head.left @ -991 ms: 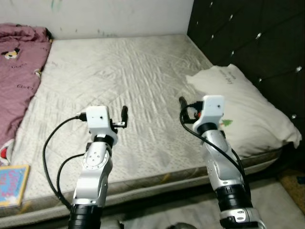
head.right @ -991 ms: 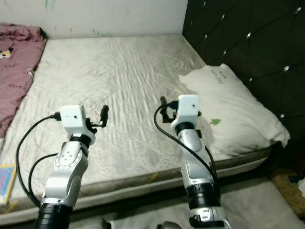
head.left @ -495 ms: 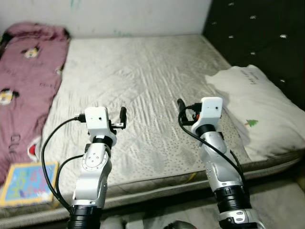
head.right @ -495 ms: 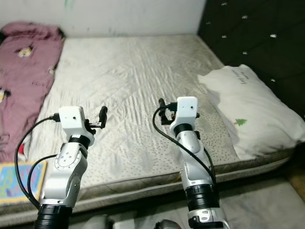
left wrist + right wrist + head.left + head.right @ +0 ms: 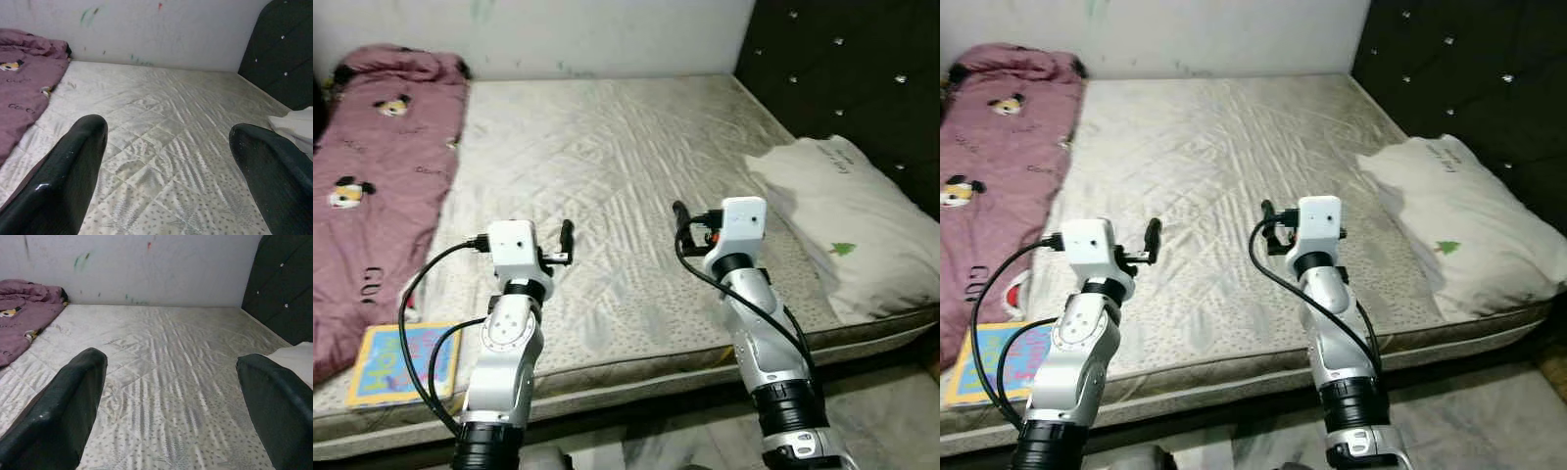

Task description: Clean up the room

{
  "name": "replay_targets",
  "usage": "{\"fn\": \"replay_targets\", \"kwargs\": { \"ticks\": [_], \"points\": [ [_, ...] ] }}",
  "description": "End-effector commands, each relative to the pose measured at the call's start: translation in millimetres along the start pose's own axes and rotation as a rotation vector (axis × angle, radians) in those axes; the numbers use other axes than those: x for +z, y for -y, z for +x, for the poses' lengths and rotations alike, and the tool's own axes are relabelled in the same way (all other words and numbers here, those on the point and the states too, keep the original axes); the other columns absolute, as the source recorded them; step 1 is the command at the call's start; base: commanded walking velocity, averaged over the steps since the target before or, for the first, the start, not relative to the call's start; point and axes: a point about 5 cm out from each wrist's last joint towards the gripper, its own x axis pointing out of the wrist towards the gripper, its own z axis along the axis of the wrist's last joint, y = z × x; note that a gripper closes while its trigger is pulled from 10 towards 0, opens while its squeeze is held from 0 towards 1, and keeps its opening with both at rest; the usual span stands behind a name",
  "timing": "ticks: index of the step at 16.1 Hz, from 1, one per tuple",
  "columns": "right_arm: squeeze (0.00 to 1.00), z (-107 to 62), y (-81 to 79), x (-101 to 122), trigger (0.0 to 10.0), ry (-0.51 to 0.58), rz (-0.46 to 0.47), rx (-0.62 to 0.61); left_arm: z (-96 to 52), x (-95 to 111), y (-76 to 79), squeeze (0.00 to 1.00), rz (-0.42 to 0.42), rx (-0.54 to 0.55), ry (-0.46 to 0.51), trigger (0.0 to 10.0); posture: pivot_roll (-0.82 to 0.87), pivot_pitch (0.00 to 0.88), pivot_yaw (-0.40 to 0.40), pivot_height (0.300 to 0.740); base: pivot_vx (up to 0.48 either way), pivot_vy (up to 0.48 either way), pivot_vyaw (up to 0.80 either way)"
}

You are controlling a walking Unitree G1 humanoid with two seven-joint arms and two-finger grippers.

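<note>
Left gripper (image 5: 166,161) and right gripper (image 5: 168,396) are raised side by side over the near edge of the bare mattress (image 5: 607,166), fingers spread wide, holding nothing. Pink cartoon-print blanket (image 5: 372,186) lies at 10 o'clock along the mattress's left side. Colourful picture book (image 5: 401,362) lies at 8 o'clock. White pillow (image 5: 842,235) rests at 3 o'clock against the black tufted headboard (image 5: 842,69).

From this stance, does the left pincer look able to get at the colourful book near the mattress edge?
Probably yes. The book lies flat near the mattress edge, beside the left arm, with nothing on it. The left pincer is open and empty but points forward, so it would need to swing left.
</note>
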Motion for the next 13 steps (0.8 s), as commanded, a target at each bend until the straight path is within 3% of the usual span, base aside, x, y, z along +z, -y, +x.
{"fn": "replay_targets", "kwargs": {
  "ticks": [1,13],
  "points": [
    [0.00,-0.4,-5.4,2.8,10.0,0.014,-0.002,0.019,0.5,0.0,-2.7,0.00,0.003,0.013,-0.005,10.0,0.03,0.000,-0.049,0.740,0.000,0.480,0.00],
    [0.00,1.1,-6.2,1.5,10.0,0.001,0.003,0.020,0.9,0.0,-1.9,0.00,-0.003,0.020,-0.008,10.0,0.03,0.000,-0.050,0.740,0.000,0.480,0.00]
  ]
}}
